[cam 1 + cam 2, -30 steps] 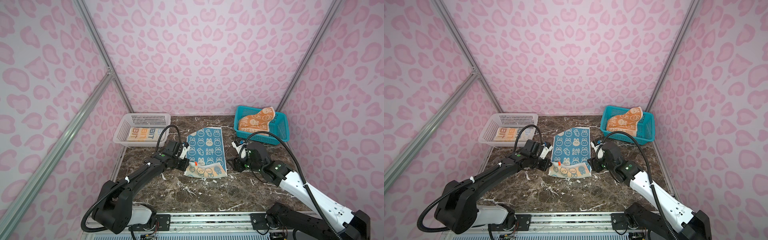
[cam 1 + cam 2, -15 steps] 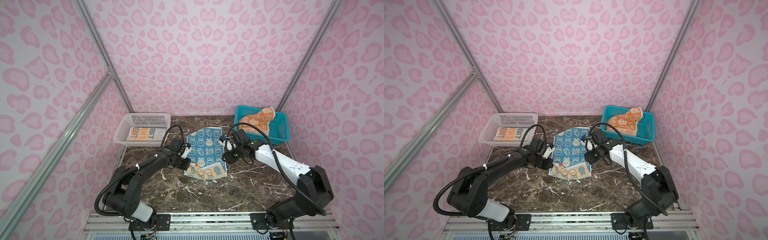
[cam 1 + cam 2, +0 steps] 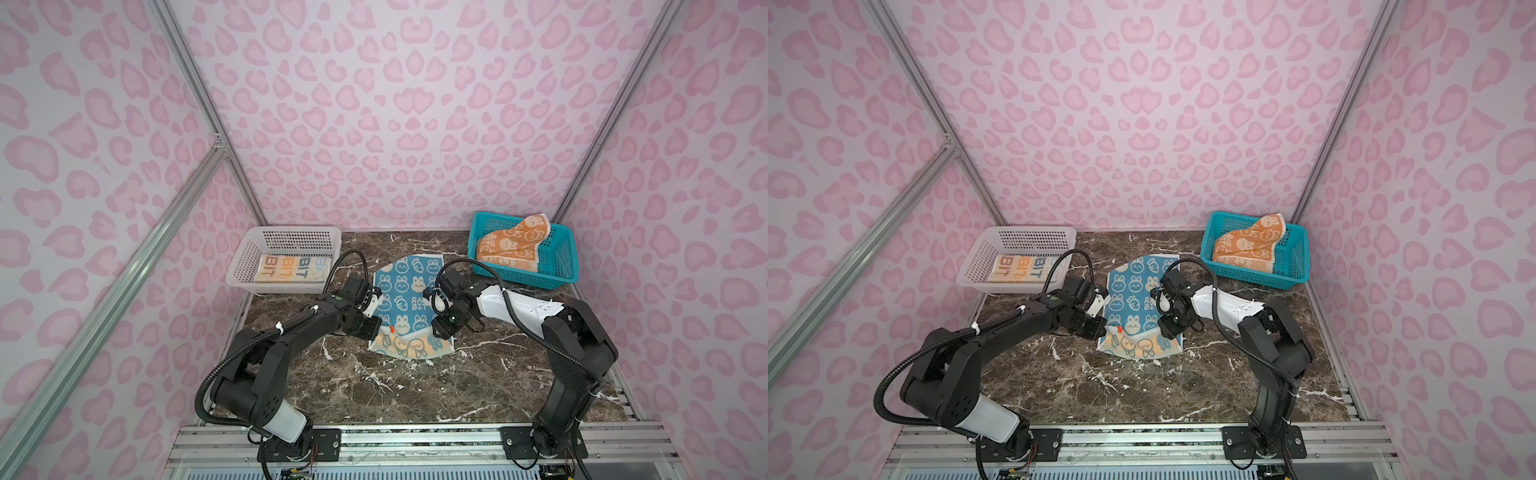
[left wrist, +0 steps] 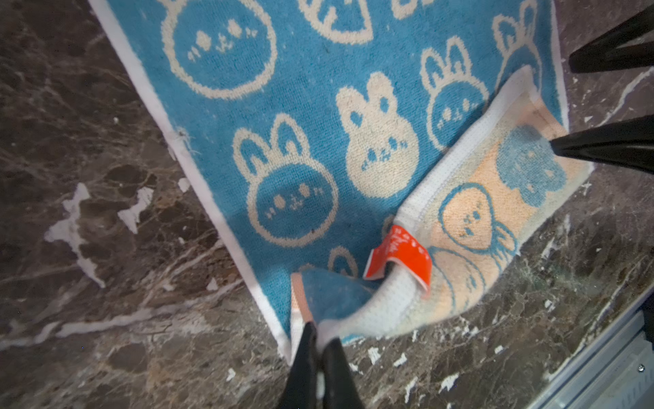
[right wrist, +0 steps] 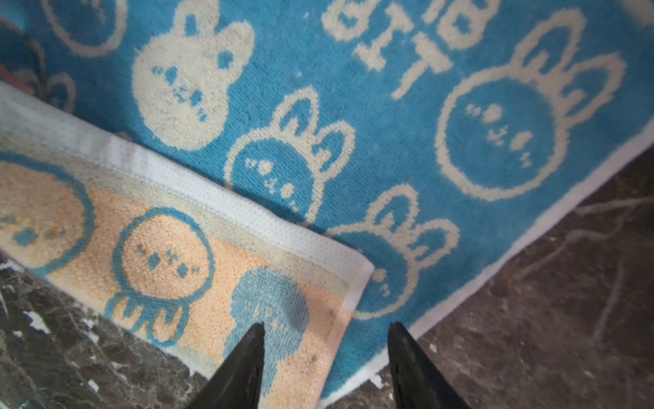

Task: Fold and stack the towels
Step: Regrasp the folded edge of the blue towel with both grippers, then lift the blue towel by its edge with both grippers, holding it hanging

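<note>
Marble worktop (image 3: 415,386): right jaws just swung in, still apart, straddling blue towel (image 3: 409,286) flipped corner; left jaws pinch other corner; fold next.

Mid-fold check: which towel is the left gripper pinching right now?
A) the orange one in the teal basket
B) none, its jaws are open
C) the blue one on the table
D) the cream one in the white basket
C: in the left wrist view the left gripper is shut on a raised corner of the blue towel; the cream towel and the orange towel lie well away from it.
</note>
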Available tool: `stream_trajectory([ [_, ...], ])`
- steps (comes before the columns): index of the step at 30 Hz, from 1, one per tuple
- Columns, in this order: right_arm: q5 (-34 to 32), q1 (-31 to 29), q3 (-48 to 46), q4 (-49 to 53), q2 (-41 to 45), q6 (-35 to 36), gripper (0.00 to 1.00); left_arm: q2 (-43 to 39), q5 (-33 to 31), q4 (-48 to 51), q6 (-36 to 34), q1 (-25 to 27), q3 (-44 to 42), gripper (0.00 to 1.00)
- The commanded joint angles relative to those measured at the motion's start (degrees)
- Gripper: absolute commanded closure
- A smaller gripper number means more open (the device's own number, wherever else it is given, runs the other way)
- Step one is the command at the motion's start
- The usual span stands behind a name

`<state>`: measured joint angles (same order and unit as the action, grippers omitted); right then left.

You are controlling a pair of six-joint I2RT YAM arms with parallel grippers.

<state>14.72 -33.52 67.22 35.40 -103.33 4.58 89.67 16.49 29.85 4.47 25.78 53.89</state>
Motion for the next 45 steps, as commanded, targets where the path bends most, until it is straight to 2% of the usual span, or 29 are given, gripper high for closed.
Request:
stream_trajectory([
  [1, -1.9, -0.7, 0.6, -2.3, -1.7, -2.7, 0.45, 0.7, 0.0, 0.5, -0.3, 0.0, 0.9, 0.96],
  [8, -3.8, -0.8, 1.5, -3.7, -3.8, -4.9, 0.48, 0.8, -0.1, 0.6, -0.5, 0.0, 1.0, 0.97],
  [15, -2.8, -1.2, 1.8, -3.4, -4.8, -4.9, 0.58, 0.8, 0.1, 0.4, -0.5, 0.0, 0.9, 0.96],
  [26, -2.4, -1.4, 1.9, -2.6, -4.6, -5.2, 0.86, 1.1, 0.5, 0.3, -0.4, 0.0, 1.0, 0.96],
  [30, -2.6, -1.4, 1.7, -3.2, -3.4, -4.9, 1.0, 0.8, 0.6, 0.4, -0.2, 0.0, 1.0, 0.96],
  [36, -3.7, -1.2, 0.3, -5.5, 0.6, -5.3, 1.0, -0.6, 0.5, 0.2, -0.1, -0.1, 1.7, 0.96],
  [45, -0.5, 0.7, -1.7, -6.5, 8.7, -4.6, 1.0, -2.7, 0.6, 1.4, 0.1, -0.2, 4.5, 0.96],
])
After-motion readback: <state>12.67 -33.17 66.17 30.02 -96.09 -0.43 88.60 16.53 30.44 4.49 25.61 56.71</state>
